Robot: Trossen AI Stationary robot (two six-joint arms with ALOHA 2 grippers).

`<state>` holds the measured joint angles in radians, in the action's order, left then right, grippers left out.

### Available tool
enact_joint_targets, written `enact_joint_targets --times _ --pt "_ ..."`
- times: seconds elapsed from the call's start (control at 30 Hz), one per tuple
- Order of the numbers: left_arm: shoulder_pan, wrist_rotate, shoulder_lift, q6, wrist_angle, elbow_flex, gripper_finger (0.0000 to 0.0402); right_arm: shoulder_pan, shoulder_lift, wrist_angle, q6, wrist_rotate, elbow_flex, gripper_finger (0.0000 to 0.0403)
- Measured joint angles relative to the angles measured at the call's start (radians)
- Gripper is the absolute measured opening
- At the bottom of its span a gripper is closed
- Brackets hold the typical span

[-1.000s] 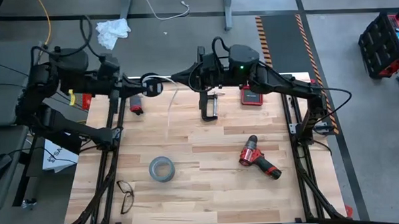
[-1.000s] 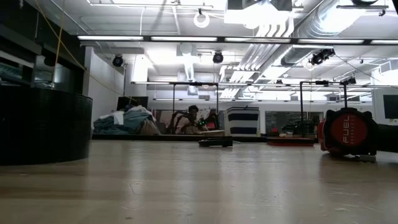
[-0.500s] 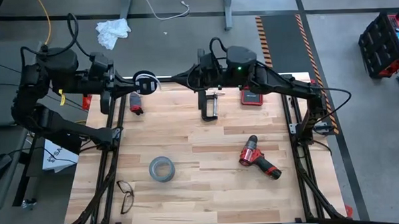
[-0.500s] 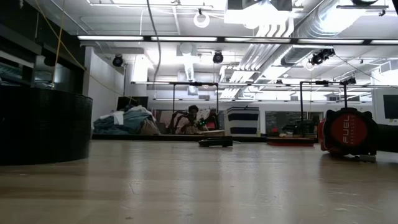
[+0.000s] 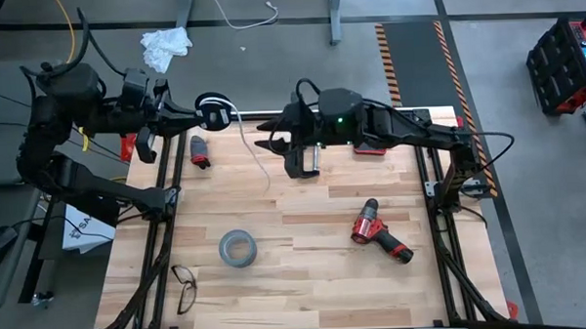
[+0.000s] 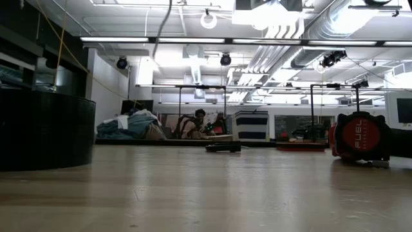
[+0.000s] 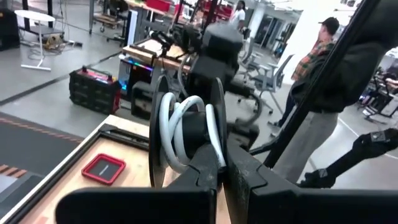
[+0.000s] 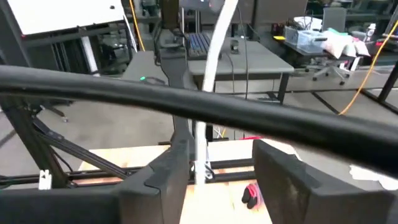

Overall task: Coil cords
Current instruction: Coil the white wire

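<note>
The small black round spool [image 5: 211, 111] is lifted above the table's far left corner, with several turns of white cord [image 7: 186, 127] wound on it. My left gripper [image 5: 189, 114] is shut on it. The cord's free length [image 5: 253, 151] hangs from the spool, and its end hangs above the wood [image 5: 265, 185]. My right gripper [image 5: 264, 138] stands open just right of the spool. The cord [image 8: 203, 124] hangs just beyond its fingertips, close to one finger [image 8: 168, 171]. My left gripper pinches the spool at its edge nearest the wrist [image 7: 214, 155] between its two fingers [image 7: 202, 171]. The fingers come in about level from the table's left. The spool stands on edge, clear of the table. My right gripper: I cannot tell whether its finger touches the cord.
A black clamp [image 5: 307, 159], a red box [image 5: 369, 144] and a small black-and-red tool [image 5: 199, 151] lie along the far side. A red drill [image 5: 378, 230] lies at the right, a grey tape roll [image 5: 235, 249] and glasses [image 5: 185, 285] at the near left. People stand beyond the table.
My right gripper has opened, let go of the cord and sunk, drawing back from the spool toward the table's near side. My left gripper has carried the spool a little toward the far left. The cord now hangs slack from the spool above the table.
</note>
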<state>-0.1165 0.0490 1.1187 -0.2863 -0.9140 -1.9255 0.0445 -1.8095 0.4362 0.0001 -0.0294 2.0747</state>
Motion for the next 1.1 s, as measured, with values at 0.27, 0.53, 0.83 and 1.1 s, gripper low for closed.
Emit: enact_joint_targets --times 0.27,0.53,0.83,1.1 --pt "0.0 -0.01 0.0 -0.019 0.062 0.0 0.0001 -0.019 -0.041 0.002 0.033 -0.031 -0.001 0.0181" --pt "0.0 -0.009 0.0 -0.018 0.083 0.0 0.0001 -0.018 -0.061 0.003 -0.017 -0.228 -0.002 0.0181" --pt "0.0 -0.008 -0.001 -0.017 0.092 0.0 0.0001 -0.019 -0.056 -0.004 -0.009 -0.18 -0.002 0.0181" --pt "0.0 -0.004 0.0 -0.021 0.121 0.0 0.0002 -0.016 -0.07 0.005 -0.006 -0.123 -0.002 0.0178"
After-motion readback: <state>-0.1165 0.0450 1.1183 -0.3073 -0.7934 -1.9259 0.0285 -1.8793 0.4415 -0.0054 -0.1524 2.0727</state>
